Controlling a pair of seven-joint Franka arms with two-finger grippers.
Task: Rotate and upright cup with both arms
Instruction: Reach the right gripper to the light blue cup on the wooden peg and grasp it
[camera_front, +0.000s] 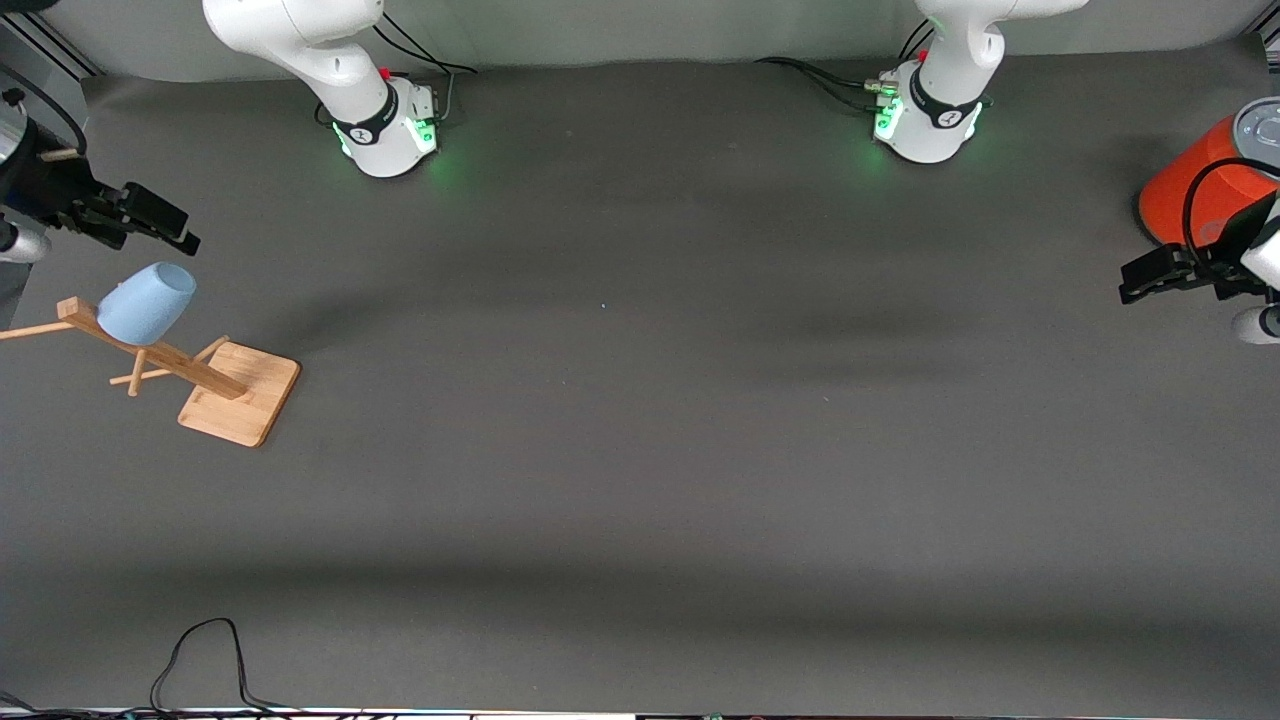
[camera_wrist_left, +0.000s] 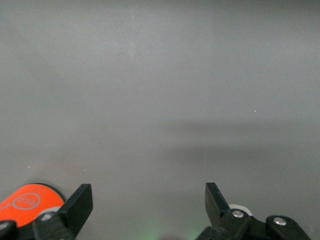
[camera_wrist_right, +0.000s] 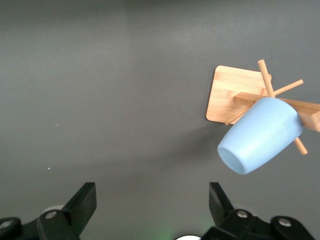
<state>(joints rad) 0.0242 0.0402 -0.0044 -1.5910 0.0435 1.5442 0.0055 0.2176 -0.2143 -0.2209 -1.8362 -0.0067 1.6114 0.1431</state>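
The pale blue cup (camera_front: 147, 303) hangs tilted on a peg of a wooden rack (camera_front: 240, 393) at the right arm's end of the table, mouth on the peg and base pointing up. The right wrist view shows the cup (camera_wrist_right: 260, 135) and the rack's square base (camera_wrist_right: 232, 95) off to one side. My right gripper (camera_front: 185, 232) (camera_wrist_right: 152, 195) hovers over bare table beside the rack, open and empty, apart from the cup. My left gripper (camera_front: 1130, 283) (camera_wrist_left: 148, 197) waits open and empty over the table at the left arm's end.
A large orange cylinder with a grey top (camera_front: 1195, 190) (camera_wrist_left: 27, 200) stands right by the left gripper. The rack's thin pegs (camera_front: 30, 330) stick out sideways. A black cable (camera_front: 200, 650) loops at the table edge nearest the front camera.
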